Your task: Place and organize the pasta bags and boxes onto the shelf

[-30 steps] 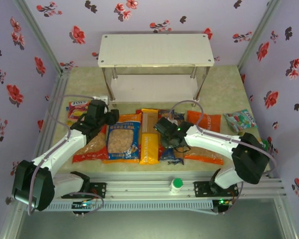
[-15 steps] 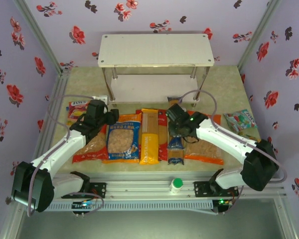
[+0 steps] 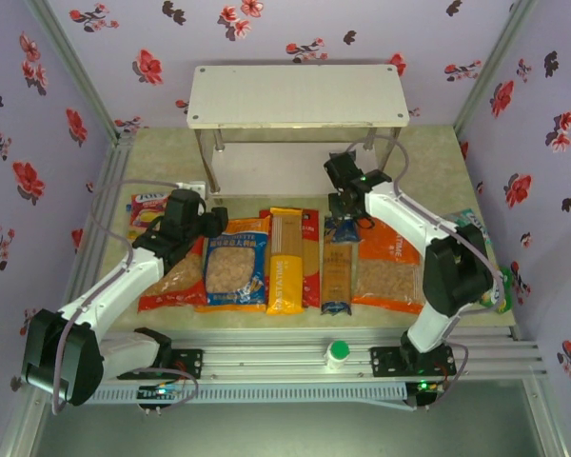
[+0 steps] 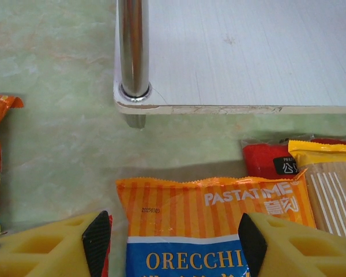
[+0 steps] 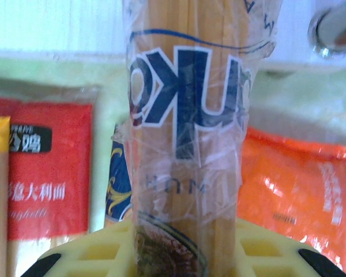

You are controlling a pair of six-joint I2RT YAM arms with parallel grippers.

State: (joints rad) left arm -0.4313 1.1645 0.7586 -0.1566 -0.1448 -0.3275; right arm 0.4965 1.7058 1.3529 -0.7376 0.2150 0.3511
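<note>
Grip first: the right claw point(image 5: 174, 258) is clamped on 1 dark blue spaghetti pack point(image 5: 187, 133) with a clear window, the yellow jaws pressing its sides. From the claw the pack's long axis runs straight ahead, toward the lower board point(image 5: 52, 23) of the shelf point(image 3: 295, 95). A shiny metal leg point(image 5: 334, 26) stands just right of the pack's far end. How steeply the pack tilts cannot be told.

That line is what the next move likely turns on. The pack points at the opening between the 2 boards, so a forward push should slide it in lengthwise, provided it clears the leg.

Beneath it lie a second dark blue pack point(image 5: 118, 190), a red pack point(image 5: 52, 173) and the orange bag point(image 5: 300, 184), all flat on the tabletop point(image 3: 152, 157). The right arm point(image 3: 400, 214) is stretched far forward, forearm slanting in from the right, and is the nearer one to the shelf. The left claw point(image 4: 173, 245) hangs with jaws apart over the blue bag with orange edges point(image 4: 210, 202), holding nothing.
</note>
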